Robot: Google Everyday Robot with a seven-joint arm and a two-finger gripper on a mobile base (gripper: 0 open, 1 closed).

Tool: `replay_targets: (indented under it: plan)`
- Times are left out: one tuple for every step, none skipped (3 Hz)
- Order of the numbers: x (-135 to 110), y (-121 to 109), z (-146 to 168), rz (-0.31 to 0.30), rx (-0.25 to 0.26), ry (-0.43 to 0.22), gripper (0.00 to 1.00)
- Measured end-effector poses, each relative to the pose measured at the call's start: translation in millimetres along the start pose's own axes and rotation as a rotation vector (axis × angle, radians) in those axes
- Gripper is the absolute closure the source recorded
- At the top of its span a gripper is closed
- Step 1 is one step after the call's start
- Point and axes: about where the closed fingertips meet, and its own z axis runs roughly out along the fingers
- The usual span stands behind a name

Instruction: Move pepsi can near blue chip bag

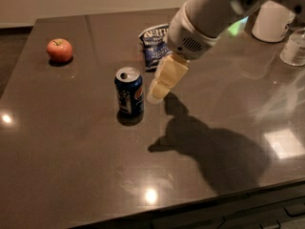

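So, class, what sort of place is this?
Probably a break-room or kitchen counter: a dark polished countertop with a pepsi can, blue chip bag and apple. The gripper hangs beside the can.

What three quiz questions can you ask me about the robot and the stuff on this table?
1. Pick one: where is the gripper compared with the pepsi can?
A) hanging close beside it, on the picture's right
B) clamped around it
C) far behind it, by the wall
2. Fill in: the red fruit at the far left of the table is an ____.
3. True or false: the pepsi can stands upright, apart from the blue chip bag.

Key: 1 A. 2 apple. 3 true.
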Motion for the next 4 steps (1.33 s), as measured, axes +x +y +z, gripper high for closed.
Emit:
replay_targets:
  plan:
    - [-18.8, 9.2, 24.2, -0.041, -0.054, -0.015, 0.00]
    - [-32.4, 14.1, 41.1, -0.061, -0.090, -0.033, 0.00]
    - [-38.7, 17.7, 51.9, -0.071, -0.112, -0.038, 0.00]
    - [-40.2, 18.7, 55.5, -0.073, -0.119, -0.039, 0.00]
